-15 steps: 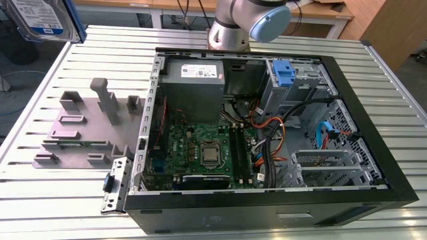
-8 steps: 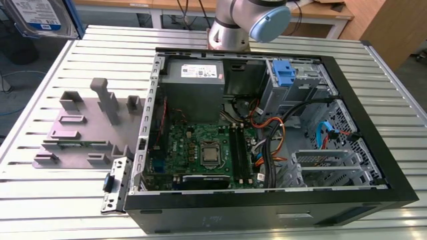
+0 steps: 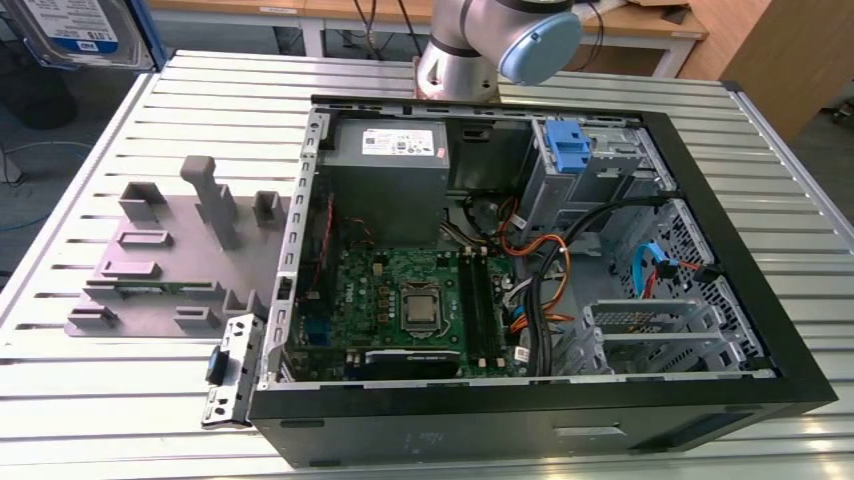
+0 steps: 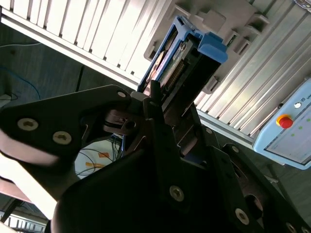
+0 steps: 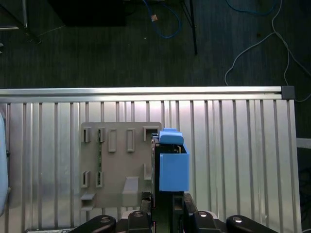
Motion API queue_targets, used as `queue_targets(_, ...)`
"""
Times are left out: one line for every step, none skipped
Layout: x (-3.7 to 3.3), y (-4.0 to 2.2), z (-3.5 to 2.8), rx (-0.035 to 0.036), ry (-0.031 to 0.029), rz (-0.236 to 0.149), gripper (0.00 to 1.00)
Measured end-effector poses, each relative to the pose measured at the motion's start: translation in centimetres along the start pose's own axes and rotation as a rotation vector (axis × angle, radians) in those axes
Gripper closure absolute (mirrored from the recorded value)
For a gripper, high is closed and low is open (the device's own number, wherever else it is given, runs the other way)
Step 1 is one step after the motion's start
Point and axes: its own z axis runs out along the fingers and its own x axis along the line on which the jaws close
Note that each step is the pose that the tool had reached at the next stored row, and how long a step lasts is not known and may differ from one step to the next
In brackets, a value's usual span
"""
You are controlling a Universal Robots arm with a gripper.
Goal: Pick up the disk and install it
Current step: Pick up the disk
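Currently jaws pinching disk (image 5: 173, 167) by one end, held above grey fixture (image 5: 121, 160) on bench (image 5: 233, 145), apart from open case (image 3: 467, 430). Risk: narrow end grip, disk could tilt or slip during carry, missing drive bay (image 3: 587, 170).

Cable tangle (image 3: 545, 258) beside drive cage (image 3: 625, 152)

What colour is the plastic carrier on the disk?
Blue, on the disk; clearest in the first wrist view.
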Motion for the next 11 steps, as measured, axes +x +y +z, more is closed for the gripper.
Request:
queue_targets(0.00, 0.00, 0.00, -0.0001, 0.0000, 0.000, 0.65)
queue_targets(0.00, 0.00, -0.02, -0.0001, 0.0001, 0.000, 0.65)
queue_targets(0.00, 0.00, -0.06, -0.0003, 0.0002, 0.000, 0.65)
queue_targets(0.00, 0.00, -0.09, -0.0001, 0.0001, 0.000, 0.65)
queue_targets(-0.01, 0.00, -0.12, 0.0000, 0.0000, 0.000, 0.65)
queue_targets(-0.01, 0.01, -0.16, -0.0001, 0.0001, 0.000, 0.65)
queue_targets(-0.01, 0.01, -0.20, 0.0000, 0.0000, 0.000, 0.65)
queue_targets(-0.02, 0.01, -0.23, -0.0001, 0.0001, 0.000, 0.65)
queue_targets(-0.02, 0.01, -0.23, 0.0000, 0.0000, 0.000, 0.65)
queue_targets(-0.02, 0.01, -0.23, 0.0002, 0.0000, 0.000, 0.65)
queue_targets(-0.02, 0.01, -0.23, 0.0004, 0.0000, 0.000, 0.65)
